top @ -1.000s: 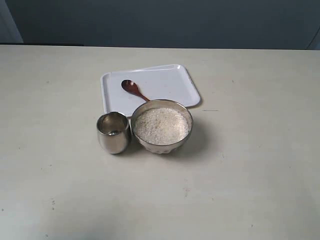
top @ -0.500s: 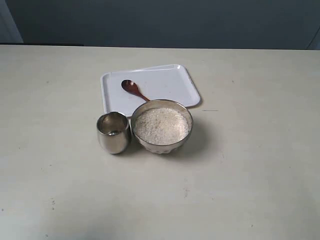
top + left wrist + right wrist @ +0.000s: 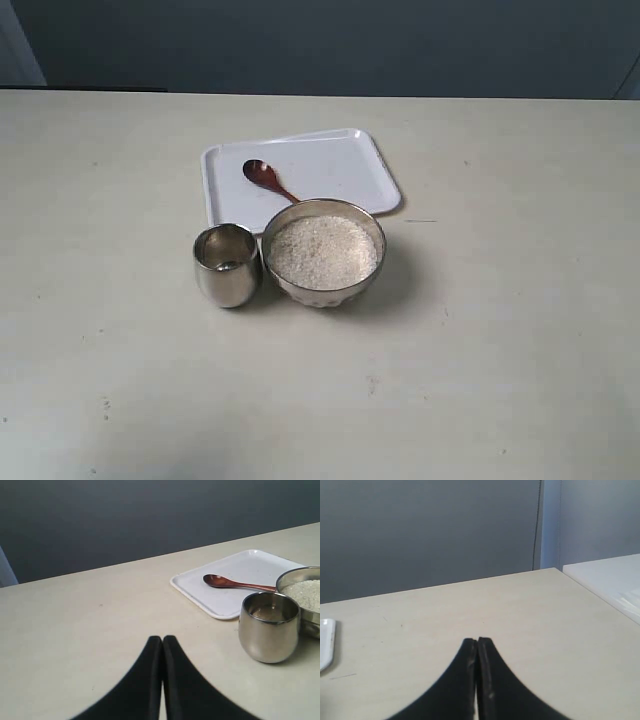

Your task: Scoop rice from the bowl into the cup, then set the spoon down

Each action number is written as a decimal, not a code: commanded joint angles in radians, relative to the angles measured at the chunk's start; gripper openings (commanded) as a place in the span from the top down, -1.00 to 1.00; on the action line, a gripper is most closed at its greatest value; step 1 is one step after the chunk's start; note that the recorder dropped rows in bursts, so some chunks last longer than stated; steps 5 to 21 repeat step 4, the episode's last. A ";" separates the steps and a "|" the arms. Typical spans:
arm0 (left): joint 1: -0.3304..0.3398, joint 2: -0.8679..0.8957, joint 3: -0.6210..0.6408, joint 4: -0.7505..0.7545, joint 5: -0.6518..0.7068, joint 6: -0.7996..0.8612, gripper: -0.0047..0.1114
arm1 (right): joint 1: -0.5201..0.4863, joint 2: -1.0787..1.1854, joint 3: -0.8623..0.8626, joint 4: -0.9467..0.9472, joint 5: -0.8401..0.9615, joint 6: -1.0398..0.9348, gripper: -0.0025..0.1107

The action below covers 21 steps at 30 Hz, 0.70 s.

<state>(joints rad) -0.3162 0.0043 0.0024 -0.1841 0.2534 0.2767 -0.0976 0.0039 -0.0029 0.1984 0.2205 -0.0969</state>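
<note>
The metal bowl [image 3: 374,225] stands mid-table, heaped with pale rice [image 3: 323,251]. The small steel cup [image 3: 227,266] stands touching the bowl's left side. Behind them the dark wooden spoon [image 3: 265,177] lies on a white tray [image 3: 345,165], its handle running behind the bowl's rim. Neither gripper shows in the exterior view. In the left wrist view my left gripper [image 3: 162,639] is shut and empty above bare table, well short of the cup [image 3: 268,626], the spoon [image 3: 225,582] and the bowl [image 3: 295,574]. My right gripper [image 3: 477,640] is shut on nothing, far from the objects.
The white tray [image 3: 250,562] sits just behind the bowl and cup. A dark wall [image 3: 330,45] runs behind the table's far edge. In the right wrist view a tray corner [image 3: 325,642] shows at one side, and a second white surface [image 3: 612,577] lies past the table's end.
</note>
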 commanded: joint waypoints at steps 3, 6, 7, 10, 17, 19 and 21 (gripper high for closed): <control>-0.005 -0.004 -0.002 0.001 -0.015 -0.005 0.91 | -0.006 -0.004 0.003 0.003 -0.006 -0.007 0.97; -0.005 -0.004 -0.002 0.001 -0.015 -0.005 0.91 | -0.006 -0.004 0.003 0.003 -0.006 -0.007 0.97; -0.005 -0.004 -0.002 0.001 -0.015 -0.005 0.91 | -0.006 -0.004 0.003 0.003 -0.006 -0.007 0.97; -0.005 -0.004 -0.002 0.001 -0.015 -0.005 0.91 | -0.006 -0.004 0.003 0.003 -0.006 -0.007 0.97; -0.005 -0.004 -0.002 0.001 -0.015 -0.005 0.91 | -0.006 -0.004 0.003 0.003 -0.006 -0.007 0.97; -0.005 -0.004 -0.002 0.001 -0.015 -0.005 0.91 | -0.006 -0.004 0.003 0.003 -0.006 -0.007 0.97; -0.005 -0.004 -0.002 0.001 -0.015 -0.005 0.91 | -0.006 -0.004 0.003 0.003 -0.006 -0.007 0.97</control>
